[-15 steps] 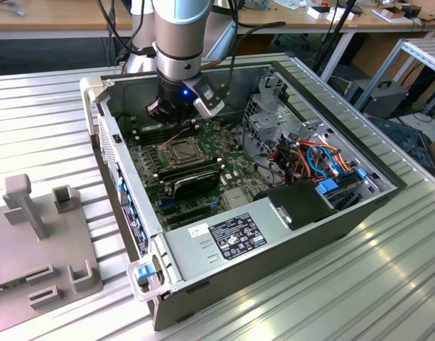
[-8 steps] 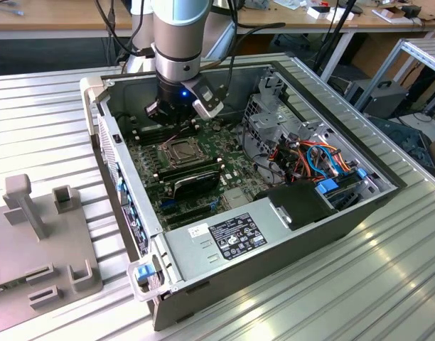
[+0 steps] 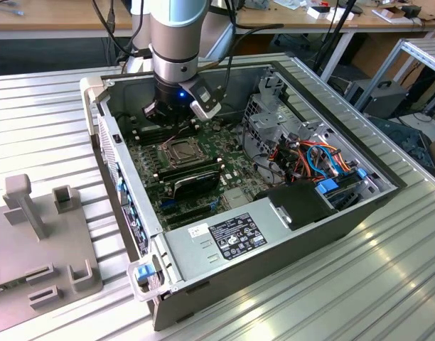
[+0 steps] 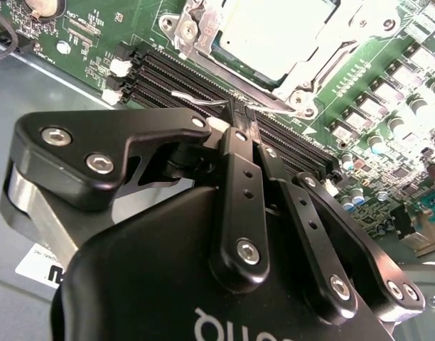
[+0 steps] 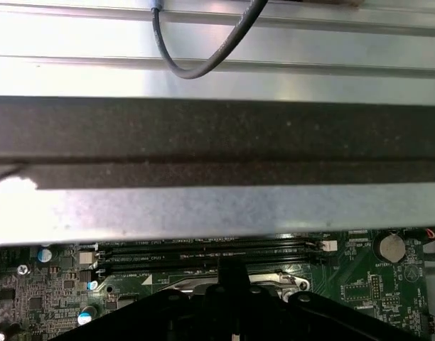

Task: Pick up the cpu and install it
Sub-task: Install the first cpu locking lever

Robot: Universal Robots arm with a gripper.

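Note:
The cpu (image 4: 267, 32), a flat square with a pale silver top, lies in the socket on the green motherboard (image 4: 388, 121), ringed by the socket's metal frame (image 4: 203, 35). My gripper (image 4: 240, 117) is shut, its two black fingers pressed together with nothing visible between them. The tips hang over the black memory slots (image 4: 175, 71) just beside the socket, close to the thin wire lever (image 4: 200, 101). In the exterior view the gripper (image 3: 173, 117) is low inside the open computer case (image 3: 388, 186), at the far edge of the socket (image 3: 182, 150).
A black card (image 3: 196, 183) sits nearer than the socket, and a grey power supply (image 3: 232, 238) fills the front. The drive cage and coloured cables (image 3: 310, 156) lie at the exterior view's right. The case wall (image 5: 217, 135) stands close behind the gripper. A grey fixture (image 3: 33, 241) rests outside the case.

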